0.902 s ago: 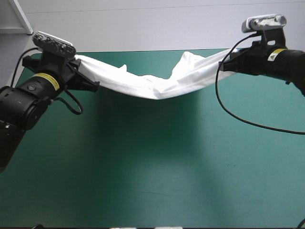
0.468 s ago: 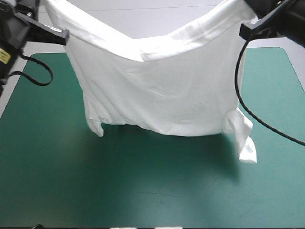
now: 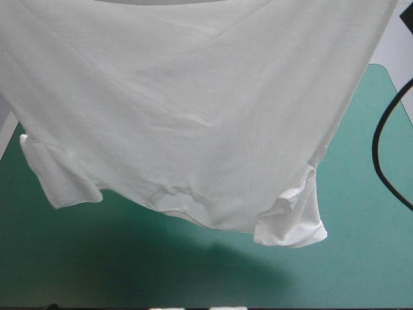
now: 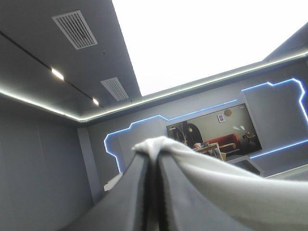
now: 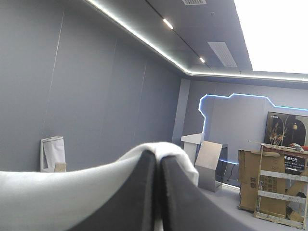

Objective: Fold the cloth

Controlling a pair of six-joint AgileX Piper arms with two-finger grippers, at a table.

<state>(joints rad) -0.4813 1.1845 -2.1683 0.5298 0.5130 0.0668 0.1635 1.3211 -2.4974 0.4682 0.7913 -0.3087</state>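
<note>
— Where is the T-shirt [image 3: 193, 110]?

— Up in the air over the table [image 3: 361, 194], spread wide like a curtain. It hides the far edge and most of the teal-green cover [image 3: 77, 258]. Bare cover shows only along the near edge and by the right edge.

— How does it look?

— White and mostly smooth, with soft creases running slantwise. One short sleeve [image 3: 58, 181] dangles toward the table's left edge. The other sleeve [image 3: 290, 226] hangs bunched and rolled, nearer the right edge. The lowest edge sags in a curve between them.

— And the grippers?

— Neither shows from above. In its own wrist view, the left gripper [image 4: 153, 156] has its black fingers pressed all but together on a fold of the shirt, with cloth draping off to one side. The right gripper [image 5: 158, 155] is clamped on the shirt in the same way.
</note>
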